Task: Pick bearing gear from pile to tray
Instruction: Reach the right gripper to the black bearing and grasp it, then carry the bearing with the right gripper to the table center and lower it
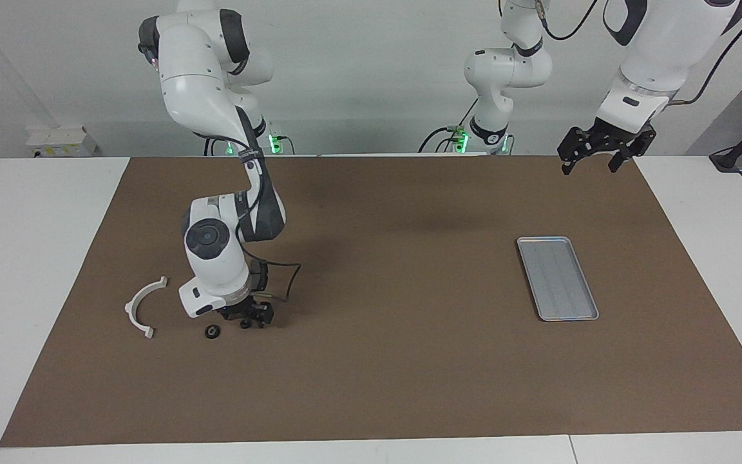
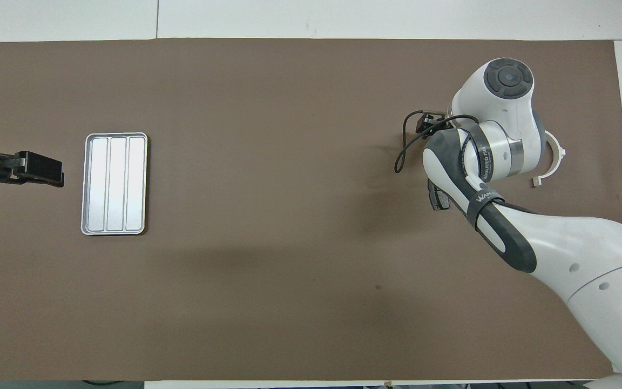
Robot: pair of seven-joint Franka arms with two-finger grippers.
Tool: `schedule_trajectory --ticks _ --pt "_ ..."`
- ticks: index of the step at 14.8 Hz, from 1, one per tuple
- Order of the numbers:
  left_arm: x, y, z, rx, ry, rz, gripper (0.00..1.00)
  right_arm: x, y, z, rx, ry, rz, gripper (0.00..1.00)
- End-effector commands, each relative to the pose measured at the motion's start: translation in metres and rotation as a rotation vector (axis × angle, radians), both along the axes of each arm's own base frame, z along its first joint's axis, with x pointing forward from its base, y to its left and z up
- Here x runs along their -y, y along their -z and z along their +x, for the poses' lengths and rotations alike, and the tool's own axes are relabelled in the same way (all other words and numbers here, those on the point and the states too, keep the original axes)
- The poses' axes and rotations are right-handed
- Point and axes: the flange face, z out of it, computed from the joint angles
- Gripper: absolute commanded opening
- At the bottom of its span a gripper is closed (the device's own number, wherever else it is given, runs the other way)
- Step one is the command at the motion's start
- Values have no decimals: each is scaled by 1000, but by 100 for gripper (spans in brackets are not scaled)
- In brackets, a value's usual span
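Observation:
The pile lies at the right arm's end of the mat. In it I see a white half-ring bracket (image 1: 142, 306) and a tiny black round piece (image 1: 212, 332) beside it. My right gripper (image 1: 252, 317) is down at the mat in the pile, next to that round piece, with another small black piece (image 1: 245, 324) right at its tips. In the overhead view the right arm covers most of the pile; only part of the bracket (image 2: 555, 159) and a dark grey piece (image 2: 436, 197) show. The silver tray (image 1: 558, 277) lies bare toward the left arm's end. My left gripper (image 1: 592, 162) waits open, raised over the mat's edge.
A brown mat (image 1: 384, 361) covers the table, with white table surface (image 1: 23, 258) around it. The tray also shows in the overhead view (image 2: 114, 183), with the left gripper (image 2: 58, 175) beside it.

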Motion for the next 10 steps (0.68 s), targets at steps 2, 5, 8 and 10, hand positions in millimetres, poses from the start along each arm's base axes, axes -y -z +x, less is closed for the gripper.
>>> schedule_trajectory --ticks 2,5,8,10 --pt "0 2 -6 0 5 -10 100 6 0 8 24 18 -6 79" --pt "0 0 -7 3 5 -10 100 7 1 8 22 26 3 57" --pt "0 1 -7 1 5 -10 100 8 3 7 18 28 4 40" --pt "0 0 -7 3 5 -10 100 13 4 7 16 34 4 25"
